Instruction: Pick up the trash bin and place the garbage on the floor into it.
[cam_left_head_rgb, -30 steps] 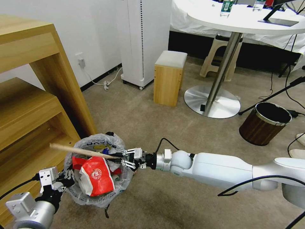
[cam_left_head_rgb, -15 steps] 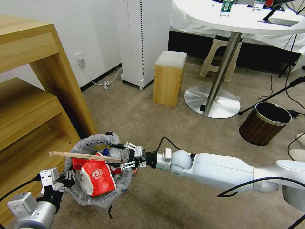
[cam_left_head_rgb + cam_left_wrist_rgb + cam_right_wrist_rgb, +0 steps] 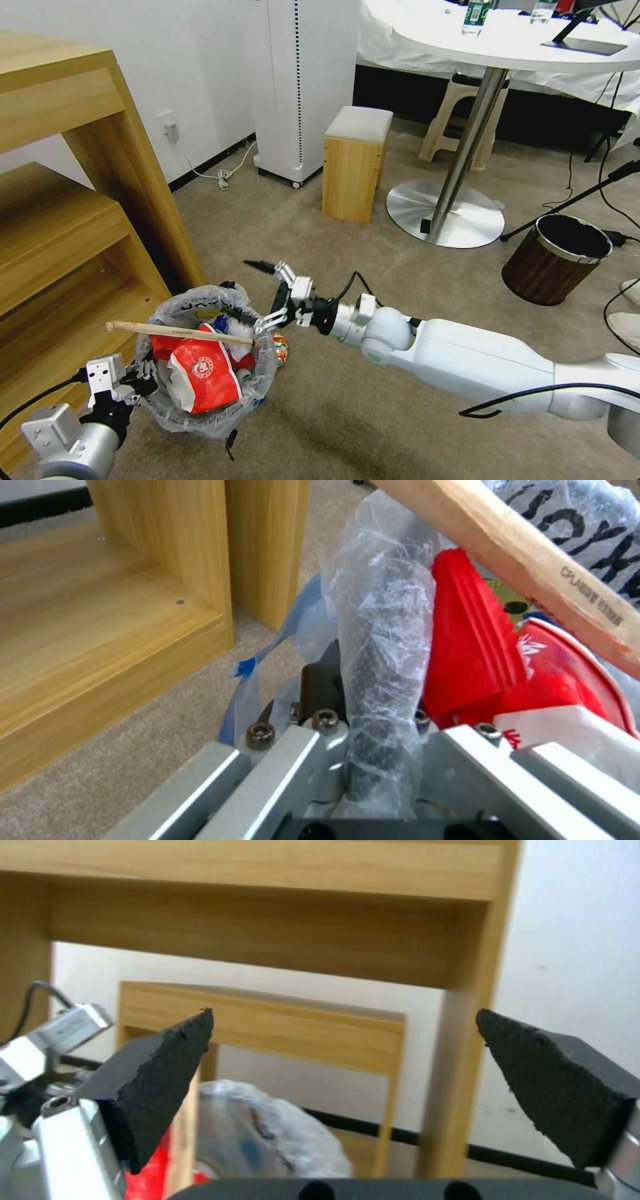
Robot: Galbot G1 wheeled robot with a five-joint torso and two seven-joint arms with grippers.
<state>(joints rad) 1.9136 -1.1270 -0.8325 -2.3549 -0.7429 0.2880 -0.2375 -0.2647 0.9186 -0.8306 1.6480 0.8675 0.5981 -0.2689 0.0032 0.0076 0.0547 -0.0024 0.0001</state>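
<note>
The trash bin (image 3: 155, 399), lined with a clear crinkly bag, hangs just above the beige floor (image 3: 347, 413) beside the wooden shelf. My left gripper (image 3: 137, 381) is shut on its near rim (image 3: 383, 680). Garbage fills it: a wooden stick (image 3: 177, 331) lies across the top, over red wrappers (image 3: 203, 373). In the left wrist view the stick (image 3: 533, 570) and a red wrapper (image 3: 473, 645) sit close. A small orange can (image 3: 281, 348) shows at the bin's right side. My right gripper (image 3: 252, 295) hovers open above the bin's right rim, its pads (image 3: 167, 1075) wide apart and holding nothing.
A wooden shelf unit (image 3: 80, 200) stands close on the left. Farther off are a wood stool (image 3: 353, 167), a white cabinet (image 3: 303, 87), the round table's metal base (image 3: 443, 213), a brown wood-look bin (image 3: 557, 257) and cables. Bare carpet lies to the right of the bin.
My right gripper opened and let go of the wooden stick, then rose and tilted up away from the bin. The stick now rests across the bin. The left arm stays put.
</note>
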